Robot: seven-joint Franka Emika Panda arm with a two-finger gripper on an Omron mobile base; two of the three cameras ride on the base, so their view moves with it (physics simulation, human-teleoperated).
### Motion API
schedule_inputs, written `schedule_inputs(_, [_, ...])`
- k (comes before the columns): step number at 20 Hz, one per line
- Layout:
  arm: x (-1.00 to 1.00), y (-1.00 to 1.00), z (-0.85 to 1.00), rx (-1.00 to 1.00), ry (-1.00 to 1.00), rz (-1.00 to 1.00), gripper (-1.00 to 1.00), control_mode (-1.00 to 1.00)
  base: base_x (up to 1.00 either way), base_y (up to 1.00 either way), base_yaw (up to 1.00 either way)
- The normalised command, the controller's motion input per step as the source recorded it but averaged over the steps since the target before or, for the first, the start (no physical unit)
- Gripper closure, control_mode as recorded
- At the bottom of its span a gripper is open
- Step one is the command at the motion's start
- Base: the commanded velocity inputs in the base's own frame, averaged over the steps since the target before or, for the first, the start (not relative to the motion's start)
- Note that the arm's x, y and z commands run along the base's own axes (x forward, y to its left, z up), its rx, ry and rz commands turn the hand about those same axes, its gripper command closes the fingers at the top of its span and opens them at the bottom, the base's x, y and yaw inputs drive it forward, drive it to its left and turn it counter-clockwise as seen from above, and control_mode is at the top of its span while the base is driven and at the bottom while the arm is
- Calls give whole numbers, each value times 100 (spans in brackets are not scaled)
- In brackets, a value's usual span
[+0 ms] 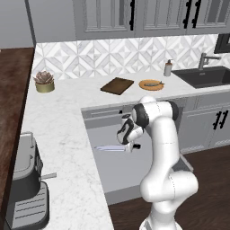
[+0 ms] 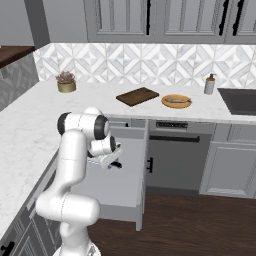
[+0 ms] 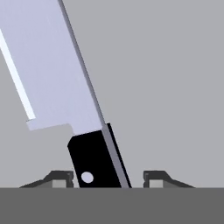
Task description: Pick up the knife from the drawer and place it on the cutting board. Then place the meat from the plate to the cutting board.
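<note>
The slim kitchen knife with its long silver blade and black handle lies flat in the wide, shallow grey drawer, which stands pulled out below the white marble bench. The gripper is down in the drawer directly over the handle: in the hand view its two dark fingertips flank the handle, one with a gap on the far side, so whether they pinch it I cannot tell. The blade points away from the arm towards the bench side.

On the bench behind, well apart from the drawer, lies the flat dark brown wooden cutting board. Just beside it sits the small round orange-tan plate carrying the small greyish-tan piece of meat. Nothing lies between the gripper and the handle.
</note>
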Motion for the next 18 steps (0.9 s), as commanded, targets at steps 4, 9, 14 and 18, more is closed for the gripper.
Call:
schedule_inputs(4, [-10, 0, -2, 0, 0, 0, 100, -100, 0, 0, 0])
schedule_inputs(9, [-75, 0, 33, 1, -10, -2, 100, -100, 0, 0, 0])
schedule_inputs(14, [-97, -10, 100, 0, -28, -11, 100, -100, 0, 0, 0])
schedule_inputs(18, [-100, -47, 100, 1, -20, -21, 100, -100, 0, 0, 0])
